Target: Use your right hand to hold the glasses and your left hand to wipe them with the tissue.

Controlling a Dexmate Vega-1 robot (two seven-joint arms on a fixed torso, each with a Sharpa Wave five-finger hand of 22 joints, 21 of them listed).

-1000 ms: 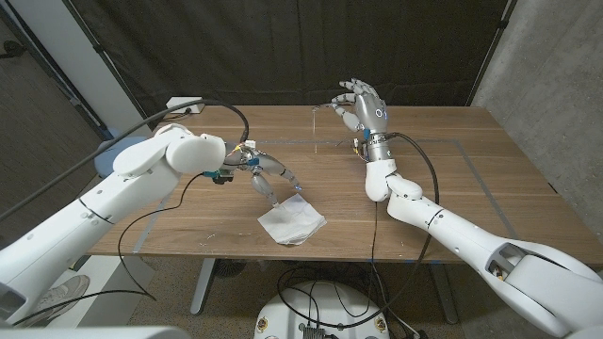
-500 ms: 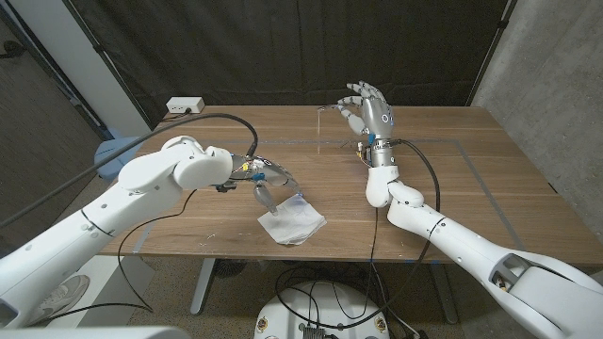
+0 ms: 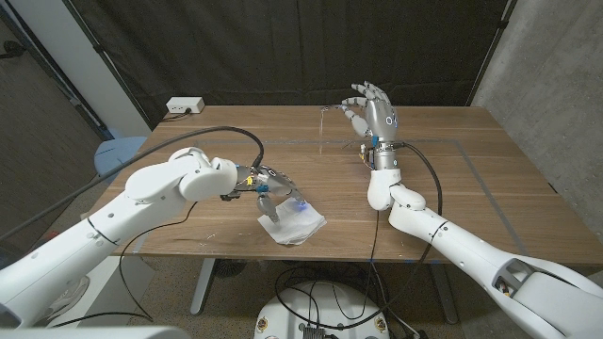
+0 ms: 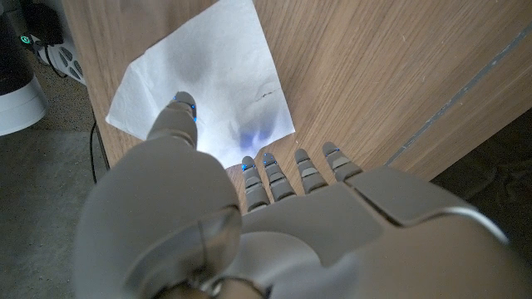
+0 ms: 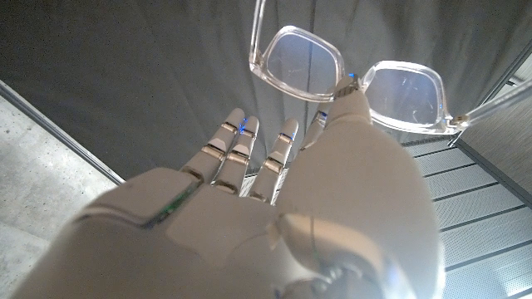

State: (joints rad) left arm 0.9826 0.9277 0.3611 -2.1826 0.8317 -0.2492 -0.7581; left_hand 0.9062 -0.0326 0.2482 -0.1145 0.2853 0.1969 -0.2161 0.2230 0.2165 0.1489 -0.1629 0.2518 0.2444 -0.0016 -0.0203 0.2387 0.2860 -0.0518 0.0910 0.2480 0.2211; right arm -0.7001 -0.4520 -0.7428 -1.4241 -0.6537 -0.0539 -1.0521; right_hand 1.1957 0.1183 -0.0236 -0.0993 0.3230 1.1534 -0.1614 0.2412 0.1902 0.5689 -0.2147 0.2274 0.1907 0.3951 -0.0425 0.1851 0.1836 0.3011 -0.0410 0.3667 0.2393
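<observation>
The clear-framed glasses (image 5: 353, 76) are held up in the air by my right hand (image 5: 316, 208), which pinches them near the bridge with the lenses above its fingertips. In the head view that raised hand (image 3: 373, 108) stands over the table's far middle, and the glasses (image 3: 332, 110) show only faintly beside it. A white tissue (image 3: 293, 221) lies spread near the table's front edge. My left hand (image 3: 268, 183) hovers at its left corner, fingers apart and holding nothing. In the left wrist view the fingertips (image 4: 268, 160) reach the edge of the tissue (image 4: 208, 75).
A white power box (image 3: 184, 104) sits at the table's (image 3: 471, 188) far left corner. Thin tape lines mark a rectangle on the wood. Black cables trail from both arms. A blue seat (image 3: 115, 151) stands left of the table.
My left hand has come down closer to the tissue, fingertips now at its edge. The right hand with the glasses has drifted slightly right.
</observation>
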